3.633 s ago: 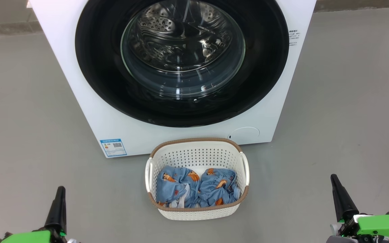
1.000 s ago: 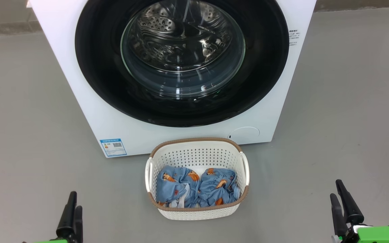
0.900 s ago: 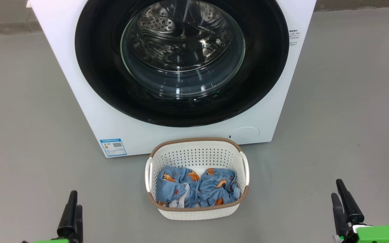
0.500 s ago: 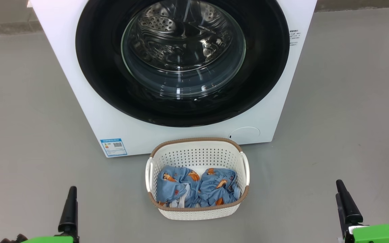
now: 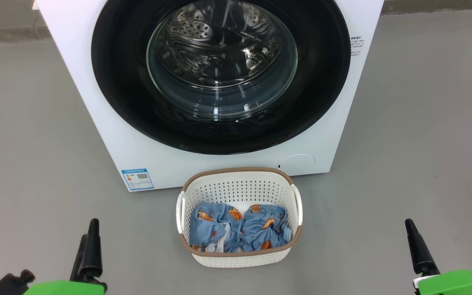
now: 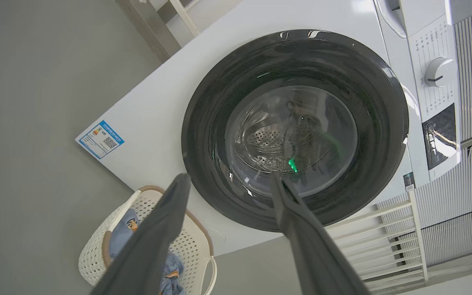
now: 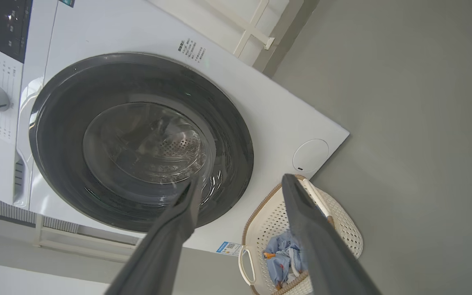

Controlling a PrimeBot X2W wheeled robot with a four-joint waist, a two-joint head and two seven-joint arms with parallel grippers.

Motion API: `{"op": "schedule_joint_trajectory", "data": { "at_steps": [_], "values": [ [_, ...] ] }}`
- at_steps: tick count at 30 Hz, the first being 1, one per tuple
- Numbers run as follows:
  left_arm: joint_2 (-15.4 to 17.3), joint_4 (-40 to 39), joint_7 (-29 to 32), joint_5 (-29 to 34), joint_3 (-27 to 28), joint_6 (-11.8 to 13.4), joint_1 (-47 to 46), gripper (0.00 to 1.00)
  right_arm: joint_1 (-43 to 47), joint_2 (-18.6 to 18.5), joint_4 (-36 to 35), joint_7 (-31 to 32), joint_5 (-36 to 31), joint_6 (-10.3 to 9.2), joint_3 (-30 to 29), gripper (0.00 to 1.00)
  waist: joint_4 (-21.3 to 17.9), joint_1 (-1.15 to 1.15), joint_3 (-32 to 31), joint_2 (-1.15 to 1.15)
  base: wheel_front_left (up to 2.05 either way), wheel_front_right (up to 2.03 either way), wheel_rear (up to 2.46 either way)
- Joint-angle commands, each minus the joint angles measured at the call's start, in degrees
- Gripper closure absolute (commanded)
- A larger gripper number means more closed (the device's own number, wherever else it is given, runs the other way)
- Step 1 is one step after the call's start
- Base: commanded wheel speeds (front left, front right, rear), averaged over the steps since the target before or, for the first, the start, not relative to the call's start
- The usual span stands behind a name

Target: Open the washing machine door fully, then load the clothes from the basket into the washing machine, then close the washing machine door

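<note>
Nearest you: left gripper [image 5: 88,229] low at your left, right gripper [image 7: 242,178] low at your right. Both hang over bare floor [image 5: 35,184], fingers spread wide w/ nothing btwn them, well apart from everything. Btwn the two arms sits the basket [image 5: 238,169], on the floor just in front of the washing machine [image 5: 109,135]. The clothes [image 5: 240,227] are bunched in its bottom, below the rim.

Step in hand, as I read it: opening, not yet begun. The washing machine door [image 5: 121,82] lies flush and shut, drum empty behind the glass. Can't make out a handle or hinge side from these views, so find the catch edge before you commit. The glossy black rim prob. gives no grip on its face, so hook a finger behind the edge rather than pinch. Pull along the door's arc, not straight back, and take it fully round, since a half-open door would block loading.

In the way: the basket stands right below the door's lower edge. Can't tell if the swing clears its rim, so watch that. Come in from the side, not over it, and keep the idle arm out of the sweep.

Low on the front: energy label [image 5: 137,179] at left, round flap [image 5: 298,162] at right; leave both. Higher up, the dial [image 6: 439,71]; don't brush it. Beyond the machine, a white railed frame [image 6: 387,229], no concern.
</note>
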Motion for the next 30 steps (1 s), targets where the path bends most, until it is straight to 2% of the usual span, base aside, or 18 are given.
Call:
{"op": "schedule_joint_trajectory", "data": {
  "at_steps": [1, 14, 30],
  "values": [
    [0.57, -1.96, -0.71, 2.24, 0.56, -0.35, -2.4, 0.0, -2.32, -1.16, -1.25, -0.75, -2.35, 0.04, 0.87, 0.0, -0.01, -0.01, -0.01, 0.0, 0.0, 0.0, 0.0],
    [0.94, -2.88, -3.09, 19.6, -1.07, -0.42, -2.31, 0.0, -2.52, -1.19, -1.29, -3.15, -21.77, 0.05, 0.38, 0.0, 0.05, -0.01, -0.11, 0.0, 0.0, 0.0, 0.0],
    [1.35, -1.29, -5.64, 32.22, -2.91, -0.42, -2.32, 0.0, -2.04, -0.6, -1.97, -4.6, -33.75, 0.06, 0.54, 0.0, 0.22, -0.01, -0.47, 0.0, 0.0, 0.0, 0.0]
  ]
}}
